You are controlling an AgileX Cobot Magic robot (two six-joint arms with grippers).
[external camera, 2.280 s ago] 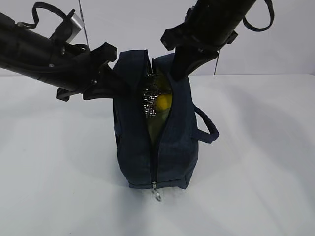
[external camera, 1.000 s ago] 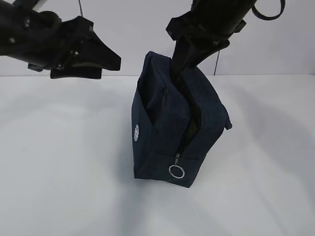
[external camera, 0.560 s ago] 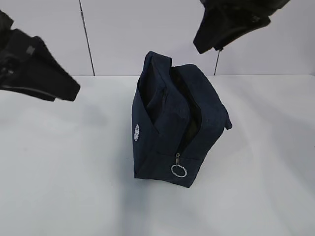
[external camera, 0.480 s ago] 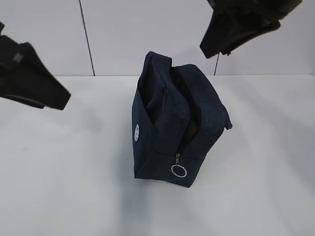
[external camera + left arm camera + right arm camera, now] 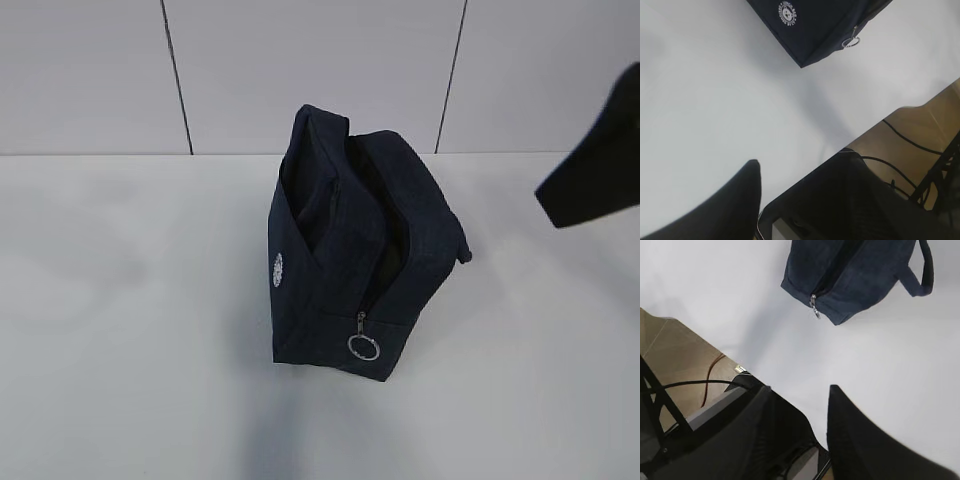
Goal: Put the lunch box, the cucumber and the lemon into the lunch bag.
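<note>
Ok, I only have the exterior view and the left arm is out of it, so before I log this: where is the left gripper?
Observer: The left gripper hangs over the table's front edge, apart from the lunch bag, open, with nothing between its fingers.
Operator: And the right one? I see only a dark tip.
Observer: The right gripper is open and empty too, near the table edge.
Operator: Any strap snagged?
Observer: The strap handle loops free at the bag's side, touching no gripper.
</note>
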